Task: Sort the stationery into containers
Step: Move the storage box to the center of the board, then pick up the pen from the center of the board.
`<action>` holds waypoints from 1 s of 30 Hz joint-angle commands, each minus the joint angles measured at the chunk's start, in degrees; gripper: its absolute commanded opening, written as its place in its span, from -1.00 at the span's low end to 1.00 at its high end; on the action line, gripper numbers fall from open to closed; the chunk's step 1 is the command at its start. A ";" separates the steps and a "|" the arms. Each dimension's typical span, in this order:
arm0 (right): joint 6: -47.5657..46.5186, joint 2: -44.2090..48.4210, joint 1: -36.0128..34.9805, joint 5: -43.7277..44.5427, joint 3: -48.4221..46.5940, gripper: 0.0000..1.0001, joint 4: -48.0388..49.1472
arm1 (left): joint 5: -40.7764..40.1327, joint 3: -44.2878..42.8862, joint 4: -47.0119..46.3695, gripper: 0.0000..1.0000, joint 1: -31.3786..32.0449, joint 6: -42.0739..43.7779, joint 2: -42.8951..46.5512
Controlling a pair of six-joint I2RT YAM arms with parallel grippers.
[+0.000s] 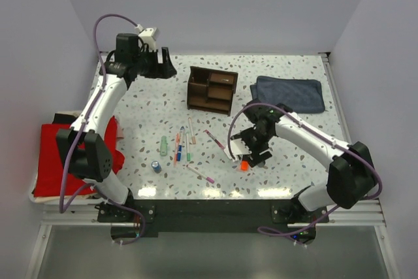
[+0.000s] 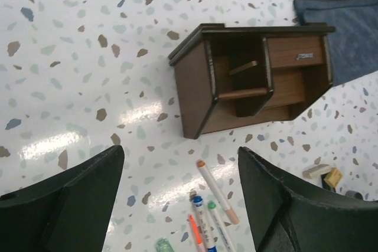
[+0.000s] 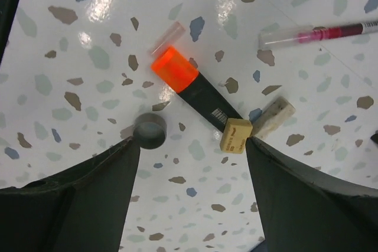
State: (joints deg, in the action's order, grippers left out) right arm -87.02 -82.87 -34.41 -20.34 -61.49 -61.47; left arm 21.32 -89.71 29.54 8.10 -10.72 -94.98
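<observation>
The left tool (image 2: pixel 180 153) hangs wide open and empty above the desk (image 2: pixel 71 57), near the dark wooden organizer (image 2: pixel 195 87), whose small metal label is too small to read. The right tool (image 3: pixel 192 146) is also spread open and grips nothing; between its fingers lie the orange highlighter (image 3: pixel 195 87), a tan eraser (image 3: pixel 235 135) touching it, and a dark disc (image 3: pixel 149 131). Their printing is illegible.

Overhead looks down; wrist cameras face the table (image 1: pixel 144 106) (right seemingly closer).
</observation>
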 commanded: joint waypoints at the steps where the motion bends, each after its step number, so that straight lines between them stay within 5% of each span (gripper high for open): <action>1: -19.21 1.75 -0.65 2.15 1.64 0.51 2.67 | -0.92 4.19 -6.42 0.66 -3.09 2.20 1.29; 18: -31.10 -10.99 -3.64 3.20 -1.87 -0.03 -0.66 | -4.18 14.74 -9.24 0.67 -7.13 2.81 11.57; 30: -31.89 -13.72 -4.17 4.87 1.37 -0.06 2.32 | -4.18 15.09 -8.53 0.67 -9.49 2.28 12.36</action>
State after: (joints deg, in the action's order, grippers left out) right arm -112.81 -95.85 -38.26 -15.92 -61.36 -60.34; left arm 17.52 -75.09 22.92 0.45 -9.19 -84.60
